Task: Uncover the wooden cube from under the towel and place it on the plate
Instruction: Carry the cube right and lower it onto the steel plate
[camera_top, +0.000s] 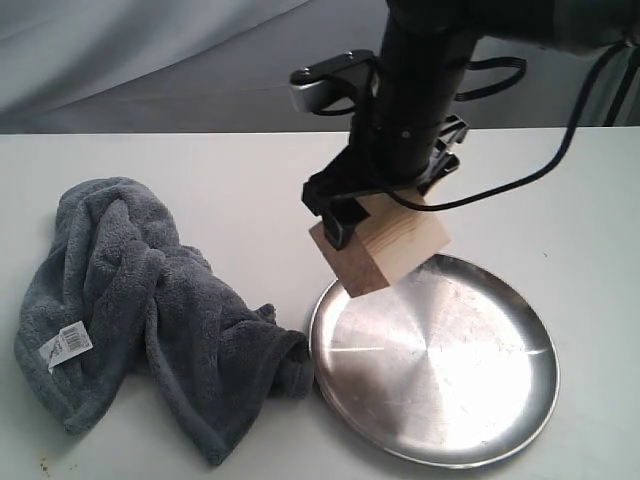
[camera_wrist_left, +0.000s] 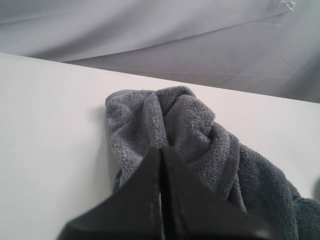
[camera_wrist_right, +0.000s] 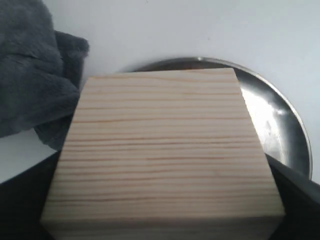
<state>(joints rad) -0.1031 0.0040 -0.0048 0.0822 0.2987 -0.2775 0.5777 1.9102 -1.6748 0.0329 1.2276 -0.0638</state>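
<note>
Now: right gripper (camera_top: 388, 205) is clamping the pale tan wooden cube (camera_top: 395, 250), which is tilting corner-down above the towel-side rim of the large round shiny silver metal plate (camera_top: 440, 400), clear of the metal. Dark grey fluffy fleece towel (camera_top: 140, 300) is lying crumpled to the left, one fold just beside the plate. Left gripper (camera_wrist_left: 161, 155) is hovering nearly level short of the towel, jaws pressed together, empty. Judgement: moving over the plate's centre, levelling the cube, lowering until it is seating flat, then releasing. A tilted drop risks a tumble off the rim.
</note>
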